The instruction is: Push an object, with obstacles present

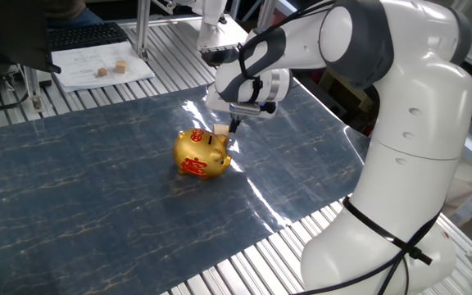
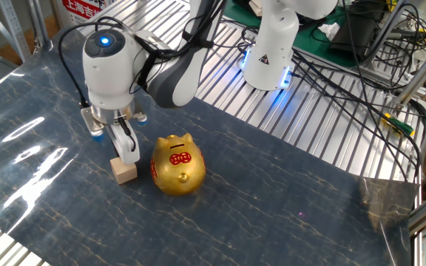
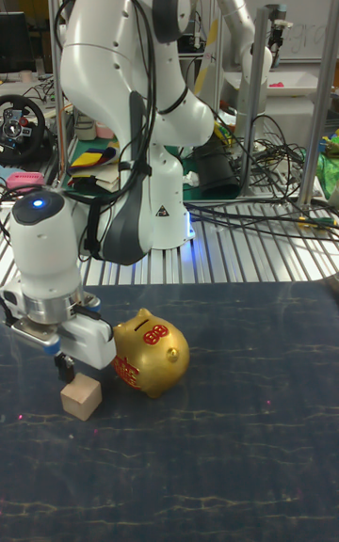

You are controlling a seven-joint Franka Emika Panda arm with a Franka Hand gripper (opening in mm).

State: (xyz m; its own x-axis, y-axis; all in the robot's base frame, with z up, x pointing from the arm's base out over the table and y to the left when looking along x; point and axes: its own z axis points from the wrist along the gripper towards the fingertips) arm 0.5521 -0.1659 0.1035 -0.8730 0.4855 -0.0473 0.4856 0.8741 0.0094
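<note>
Two red markings, gold piggy bank (image 2: 177,164)

The gripper's (image 2: 128,151) jaws are shut: the fingers read as one dark mass above the wooden cube (image 2: 123,171). Contact between fingertips and cube is unclear. In one fixed view the piggy bank (image 1: 202,152) hides most of the cube (image 1: 222,129); only a top corner shows behind it. In the tall fixed view the gripper (image 3: 64,368) is partly masked by the wrist housing beside the piggy bank (image 3: 150,346). The bank's red markings are plainly visible, but what they say can't be made out.
</note>
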